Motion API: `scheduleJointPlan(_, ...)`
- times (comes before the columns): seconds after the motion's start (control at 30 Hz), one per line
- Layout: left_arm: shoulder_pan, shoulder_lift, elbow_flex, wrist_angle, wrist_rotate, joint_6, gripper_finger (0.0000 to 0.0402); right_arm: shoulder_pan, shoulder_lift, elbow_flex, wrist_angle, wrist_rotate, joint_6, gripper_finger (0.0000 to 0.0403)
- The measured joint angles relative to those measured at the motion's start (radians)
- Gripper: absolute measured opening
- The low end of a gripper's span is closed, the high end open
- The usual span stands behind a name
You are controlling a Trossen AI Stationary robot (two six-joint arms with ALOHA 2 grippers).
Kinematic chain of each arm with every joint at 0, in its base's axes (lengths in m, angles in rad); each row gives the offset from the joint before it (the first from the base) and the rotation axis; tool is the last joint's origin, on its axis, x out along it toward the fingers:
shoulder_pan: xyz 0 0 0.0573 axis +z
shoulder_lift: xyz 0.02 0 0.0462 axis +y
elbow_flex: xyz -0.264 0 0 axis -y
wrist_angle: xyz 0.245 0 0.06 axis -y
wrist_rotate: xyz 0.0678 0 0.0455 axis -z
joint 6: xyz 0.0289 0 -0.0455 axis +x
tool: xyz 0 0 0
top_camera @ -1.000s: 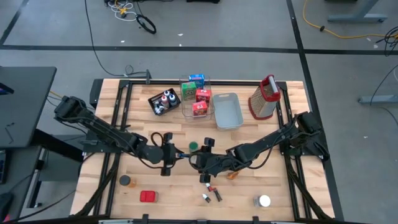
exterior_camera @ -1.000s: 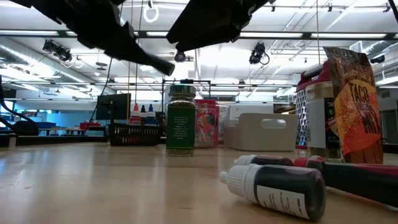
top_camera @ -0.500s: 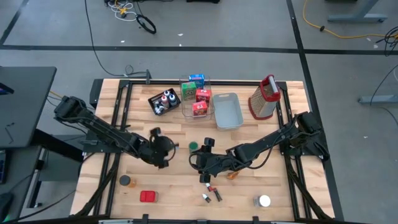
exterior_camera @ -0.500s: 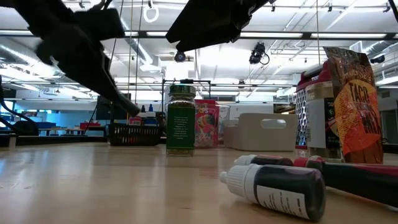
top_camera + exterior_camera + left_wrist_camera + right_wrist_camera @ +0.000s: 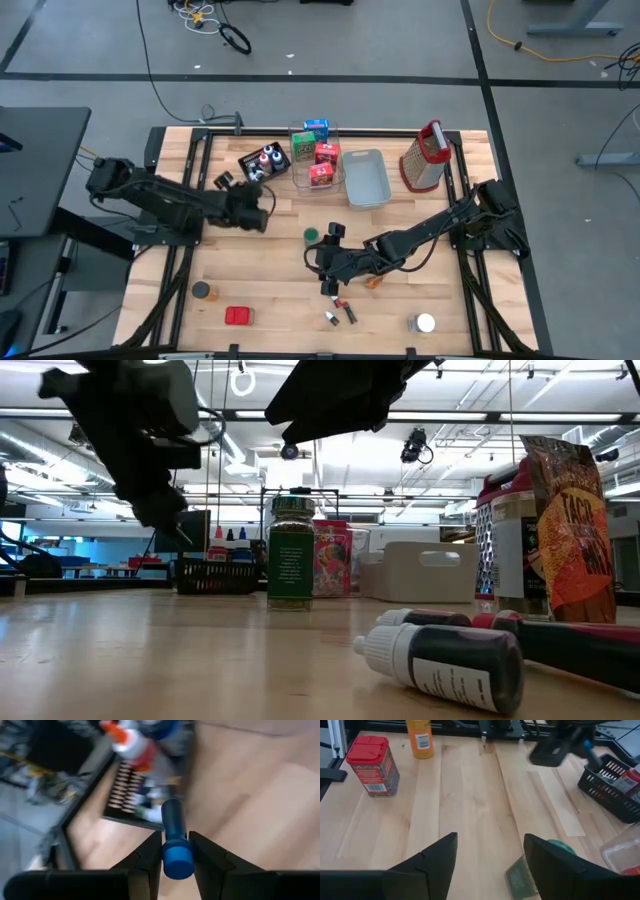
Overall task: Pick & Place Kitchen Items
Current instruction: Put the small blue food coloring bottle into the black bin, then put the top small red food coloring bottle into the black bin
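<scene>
My left gripper (image 5: 262, 200) is above the table close to the black tray (image 5: 262, 163) of small bottles, shut on a blue-capped bottle (image 5: 172, 820). My right gripper (image 5: 325, 262) hovers open near the table's middle, with the green-lidded jar (image 5: 311, 236) just beyond its fingers; the jar (image 5: 555, 847) stands upright on its base. Small bottles (image 5: 340, 308) lie on their sides at the near edge. A red tin (image 5: 238, 316), a brown jar (image 5: 202, 290), a white-lidded can (image 5: 425, 323) and an orange scrap (image 5: 375, 282) rest on the wood. My left gripper pinches the blue-capped bottle between its two fingers (image 5: 150, 852), at the blue cap (image 5: 178, 862). The bottle lies along the fingers, cap toward the wrist and body pointing out toward the black tray. It is lifted clear of the table.
At the far edge stand a clear bin (image 5: 315, 155) with red, green and blue boxes, a grey-blue tray (image 5: 366, 178) and a metal grater (image 5: 424, 158). In the low view a taco packet (image 5: 575, 530) and a lying bottle (image 5: 450, 660) are near the camera.
My left gripper has moved from the table's middle toward the far edge and the black tray, turning as it went, with the blue-capped bottle carried along. My right arm has kept still.
</scene>
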Motion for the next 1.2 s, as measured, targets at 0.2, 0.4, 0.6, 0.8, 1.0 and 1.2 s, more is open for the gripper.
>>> scheduleJointPlan(0.2, 0.203, 0.001, 0.000, 0.000, -0.014, 0.079, 0.0099, 0.000, 0.000, 0.000, 0.000, 0.000, 0.000, 0.0241)
scheduleJointPlan(0.4, 0.350, 0.002, -0.044, 0.144, 0.004, 0.185, 0.0100, 0.000, 0.000, 0.000, 0.000, 0.000, 0.000, 0.0241)
scheduleJointPlan(0.6, 0.410, 0.002, -0.102, 0.397, 0.047, 0.350, 0.0114, 0.000, 0.000, 0.000, 0.000, 0.000, 0.000, 0.0241)
scheduleJointPlan(0.8, 0.438, 0.002, -0.107, 0.431, 0.055, 0.368, 0.0145, 0.000, 0.000, 0.000, 0.000, 0.000, 0.000, 0.0241)
scheduleJointPlan(1.0, 0.423, 0.002, -0.107, 0.434, 0.112, 0.365, 0.0168, 0.000, 0.000, 0.000, -0.001, -0.029, 0.013, 0.0241)
scheduleJointPlan(1.2, 0.367, -0.036, -0.080, 0.437, 0.139, 0.344, 0.0160, 0.000, 0.000, 0.000, -0.001, -0.098, 0.027, 0.0241)
